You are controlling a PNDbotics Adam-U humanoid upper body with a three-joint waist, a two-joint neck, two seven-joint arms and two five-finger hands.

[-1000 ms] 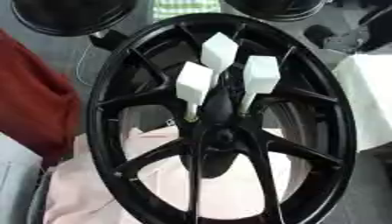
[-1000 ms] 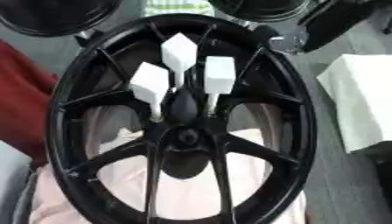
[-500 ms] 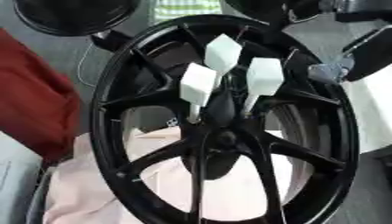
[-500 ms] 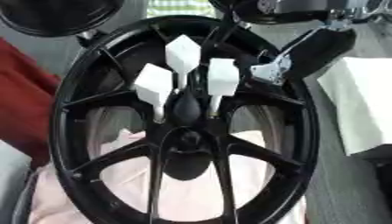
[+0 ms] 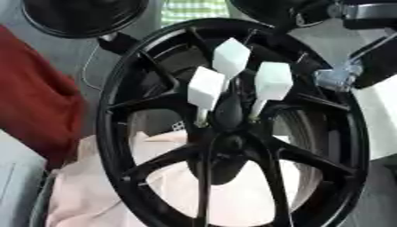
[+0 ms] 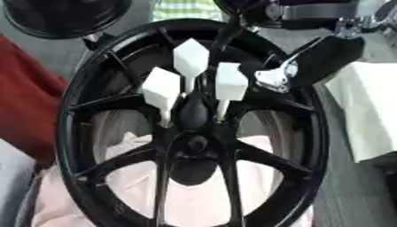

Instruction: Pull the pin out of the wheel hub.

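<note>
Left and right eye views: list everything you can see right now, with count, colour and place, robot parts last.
wheel hub: one, black, spoked, fills the centre.
pins: three, white heads on thin stems, standing in the hub above its centre.
cloth: one, pale pink, showing behind the lower spokes.
red fabric: one, at the left edge.
white sheet: one, at the right edge.
dark round objects: two, black, along the top edge.
right robot hand: one, black and silver, coming in from the upper right, close to the rightmost pin; fingers unclear.
</note>
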